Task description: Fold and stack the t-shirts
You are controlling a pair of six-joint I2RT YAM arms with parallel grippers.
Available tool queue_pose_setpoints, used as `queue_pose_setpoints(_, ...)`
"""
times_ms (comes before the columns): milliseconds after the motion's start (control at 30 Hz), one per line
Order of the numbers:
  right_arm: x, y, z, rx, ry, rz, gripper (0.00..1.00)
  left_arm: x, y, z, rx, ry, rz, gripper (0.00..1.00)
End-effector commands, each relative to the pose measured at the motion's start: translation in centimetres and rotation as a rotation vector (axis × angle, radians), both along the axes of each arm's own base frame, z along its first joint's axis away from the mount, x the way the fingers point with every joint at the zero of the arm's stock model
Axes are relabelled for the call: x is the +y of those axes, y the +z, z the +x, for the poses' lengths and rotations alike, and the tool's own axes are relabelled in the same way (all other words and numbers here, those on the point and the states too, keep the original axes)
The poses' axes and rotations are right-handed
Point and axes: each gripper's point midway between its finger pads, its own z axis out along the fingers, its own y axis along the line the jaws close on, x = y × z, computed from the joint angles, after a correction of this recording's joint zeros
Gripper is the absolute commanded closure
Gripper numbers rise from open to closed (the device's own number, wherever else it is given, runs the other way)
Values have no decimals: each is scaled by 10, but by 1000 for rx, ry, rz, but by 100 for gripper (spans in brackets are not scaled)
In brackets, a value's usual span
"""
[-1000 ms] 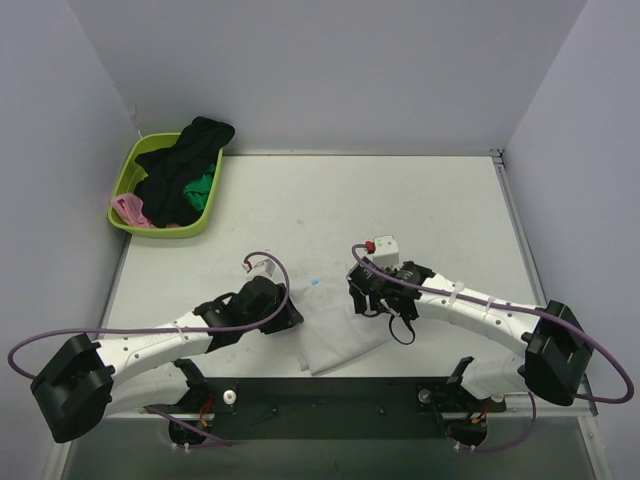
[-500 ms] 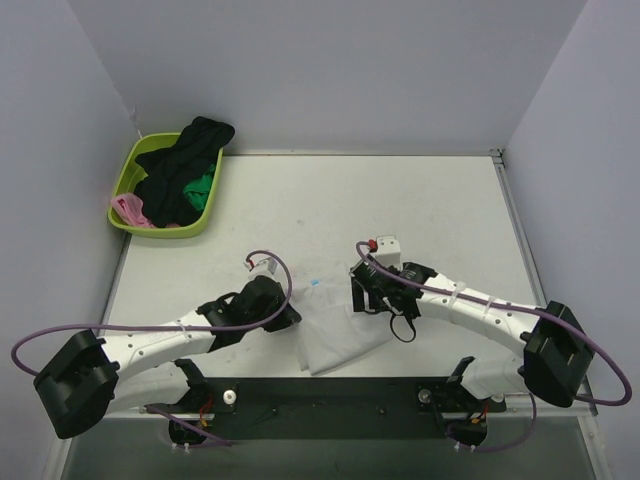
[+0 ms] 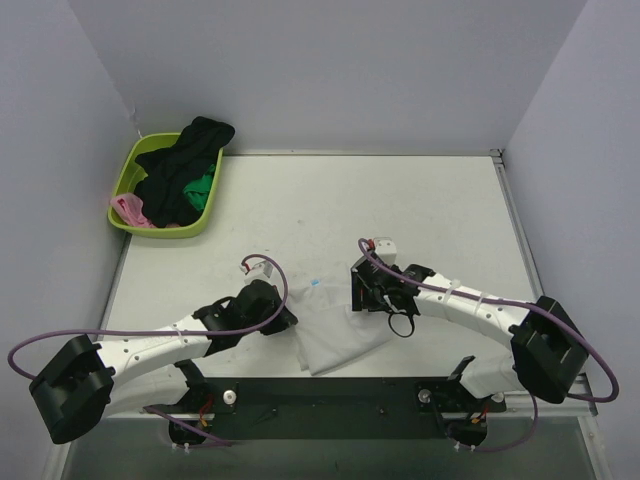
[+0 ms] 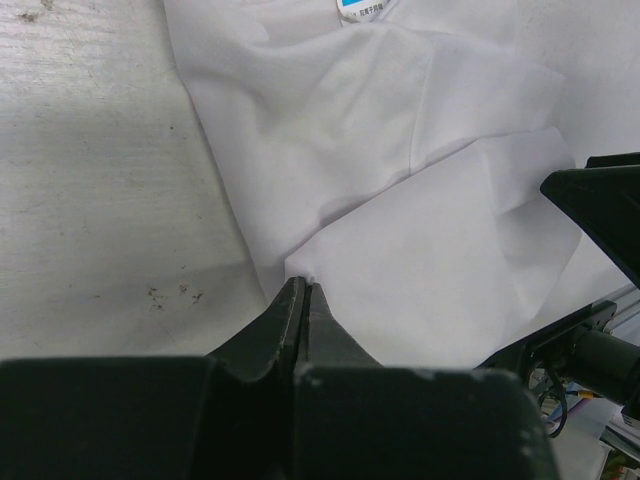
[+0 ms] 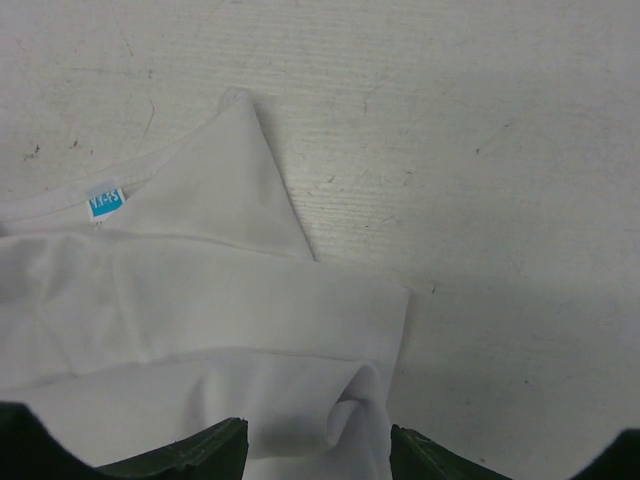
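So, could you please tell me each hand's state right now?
Left hand: closed, pinching an edge of the white t-shirt.
Right hand: open, straddling a fold of it.

I'm looking at a white table [image 3: 400,200], scuffed and speckled with small dark marks, under soft, even light. A plain pale lavender back wall [image 3: 320,70] and side walls [image 3: 50,220] box it in.
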Motion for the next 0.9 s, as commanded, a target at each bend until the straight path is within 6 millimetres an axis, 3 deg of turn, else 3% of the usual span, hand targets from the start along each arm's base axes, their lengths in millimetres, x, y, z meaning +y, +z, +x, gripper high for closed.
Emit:
queue_pose_setpoints(0, 7, -6, 2, 21, 9, 13, 47, -3, 7, 4, -29, 9, -23, 100)
queue_pose_setpoints(233, 11, -16, 2, 47, 4, 11, 71, 1, 5, 4, -27, 15, -10, 100)
queue_pose_setpoints(333, 7, -20, 2, 53, -7, -4, 100, 4, 6, 4, -30, 25, -12, 100)
queue_pose_setpoints(467, 4, -9, 4, 27, -12, -1, 100, 4, 21, 5, -60, 20, -37, 100)
queue_pose_setpoints(500, 1, -4, 3, 20, -15, -3, 100, 0, 38, 8, -88, 19, -69, 100)
queue_pose_setpoints(600, -1, 28, 4, -48, -9, 17, 100, 2, 62, 9, -127, 9, -78, 100)
queue_pose_setpoints(733, -2, 74, 4, -145, 7, 61, 100, 3, 115, 11, -210, -9, -118, 100)
queue_pose_setpoints(867, -2, 102, 3, -204, 10, 90, 100, 6, 141, 13, -252, -6, -135, 100)
